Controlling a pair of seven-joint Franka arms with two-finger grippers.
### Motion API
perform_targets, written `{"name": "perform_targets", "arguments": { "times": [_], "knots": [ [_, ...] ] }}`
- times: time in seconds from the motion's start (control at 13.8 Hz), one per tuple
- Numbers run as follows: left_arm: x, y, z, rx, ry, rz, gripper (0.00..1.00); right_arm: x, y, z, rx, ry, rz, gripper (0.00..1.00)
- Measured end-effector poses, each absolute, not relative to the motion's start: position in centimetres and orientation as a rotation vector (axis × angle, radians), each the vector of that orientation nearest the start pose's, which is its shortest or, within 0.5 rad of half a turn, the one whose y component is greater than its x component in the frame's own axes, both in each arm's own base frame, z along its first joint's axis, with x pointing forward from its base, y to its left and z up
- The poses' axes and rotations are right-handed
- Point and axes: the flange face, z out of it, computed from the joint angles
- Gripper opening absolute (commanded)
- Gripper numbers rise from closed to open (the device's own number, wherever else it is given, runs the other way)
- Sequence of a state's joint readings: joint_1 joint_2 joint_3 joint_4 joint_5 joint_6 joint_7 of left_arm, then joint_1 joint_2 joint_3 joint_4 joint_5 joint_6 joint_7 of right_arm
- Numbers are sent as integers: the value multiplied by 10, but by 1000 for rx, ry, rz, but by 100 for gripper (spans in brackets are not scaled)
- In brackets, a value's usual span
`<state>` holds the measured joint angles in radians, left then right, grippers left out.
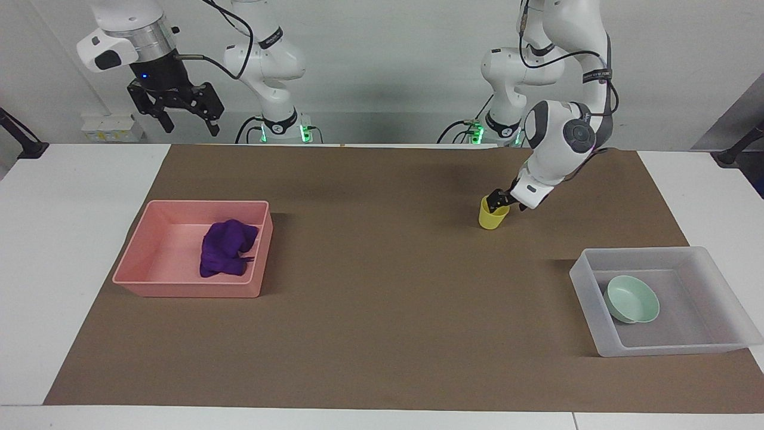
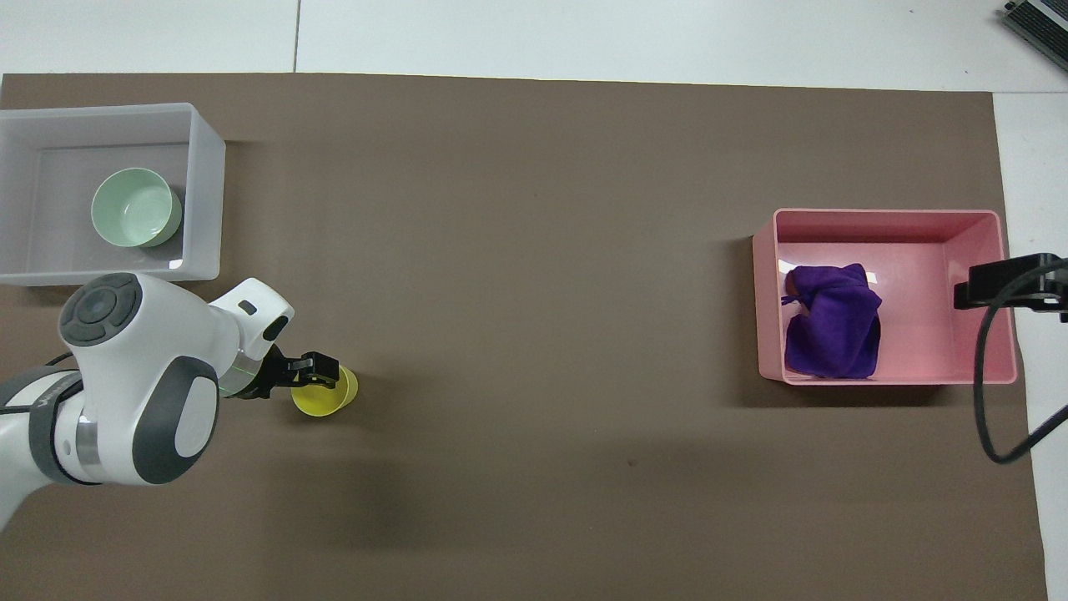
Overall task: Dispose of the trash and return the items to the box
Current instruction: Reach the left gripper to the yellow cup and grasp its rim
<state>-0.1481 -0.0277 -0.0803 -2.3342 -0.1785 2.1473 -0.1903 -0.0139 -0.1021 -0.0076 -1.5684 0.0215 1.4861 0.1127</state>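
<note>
The yellow cup [image 1: 490, 220] stands upright on the brown mat, also in the overhead view [image 2: 325, 402]. My left gripper [image 1: 495, 204] is down at the cup's rim, open, with one finger on each side of the rim wall; it also shows from above [image 2: 321, 373]. The mint-green bowl [image 1: 632, 298] sits in the translucent box [image 1: 668, 351] at the left arm's end. The purple rag [image 1: 225, 248] lies in the pink bin [image 1: 185, 289] at the right arm's end. My right gripper [image 1: 176, 113] is open and empty, raised high, and waits.
The brown mat [image 1: 382, 310] covers most of the white table. From above, the right gripper's tip [image 2: 993, 284] and its cable overlap the pink bin's end wall [image 2: 1005, 300]. The box [image 2: 204, 192] is farther from the robots than the cup.
</note>
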Motion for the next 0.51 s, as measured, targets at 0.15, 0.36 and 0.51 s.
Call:
{"name": "perform_targets", "arguments": {
  "times": [0.15, 0.36, 0.51],
  "knots": [
    [470, -119, 334, -3228, -109, 302, 32, 513, -8, 670, -3112, 203, -20, 100],
    [470, -117, 334, -3228, -116, 302, 1, 513, -7, 669, -3112, 202, -16, 100],
    [470, -117, 333, -3228, -117, 303, 0, 513, -8, 669, -3112, 202, -16, 100]
  ]
}}
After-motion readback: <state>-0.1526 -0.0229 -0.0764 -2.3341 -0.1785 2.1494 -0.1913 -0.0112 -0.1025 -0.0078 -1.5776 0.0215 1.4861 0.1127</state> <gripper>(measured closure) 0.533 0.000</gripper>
